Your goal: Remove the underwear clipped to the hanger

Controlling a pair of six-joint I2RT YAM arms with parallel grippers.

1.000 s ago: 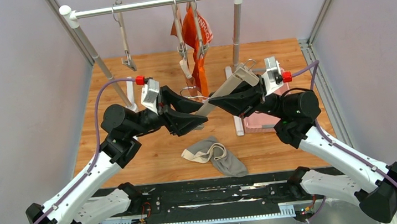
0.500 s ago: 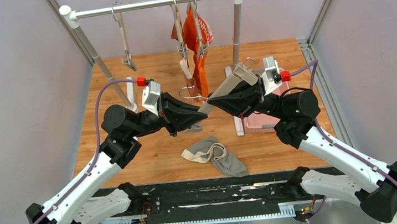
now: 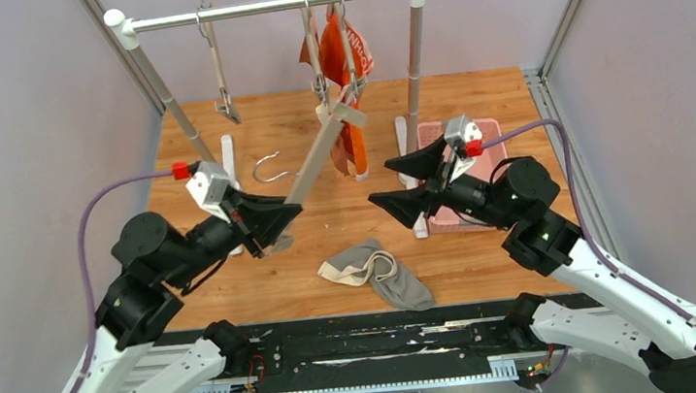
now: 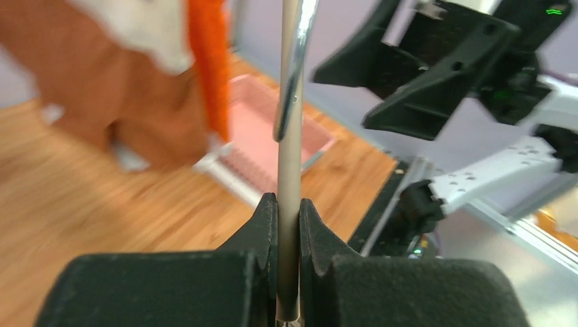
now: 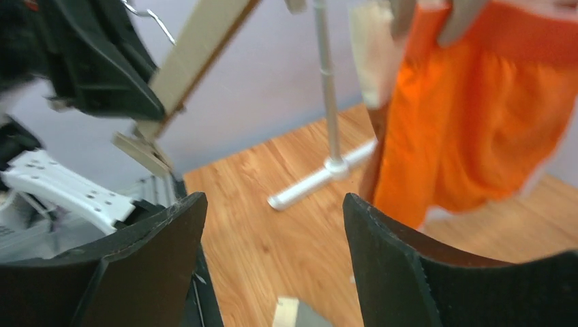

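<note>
My left gripper (image 3: 279, 233) (image 4: 287, 204) is shut on the end of a beige hanger (image 3: 320, 151) (image 4: 290, 136), which slants up toward the rack; nothing is clipped to it, and its wire hook (image 3: 268, 166) sticks out to the left. My right gripper (image 3: 380, 181) (image 5: 272, 204) stands open and empty to the right of the hanger. Bright orange underwear (image 3: 358, 54) (image 5: 477, 122) hangs clipped on the rack, with rust-brown underwear (image 4: 116, 88) beside it. Grey-beige underwear with a cream waistband (image 3: 382, 276) lies on the table near the front.
The clothes rack's rod (image 3: 271, 7) spans the back, its white feet (image 3: 407, 176) resting on the wooden table. An empty hanger (image 3: 219, 73) hangs at the rod's left. A pink basket (image 3: 467, 208) sits beneath my right arm.
My right gripper opened, let go of the hanger and moved down a little. My left gripper shut on the hanger's end and pulled back to the left with it.
</note>
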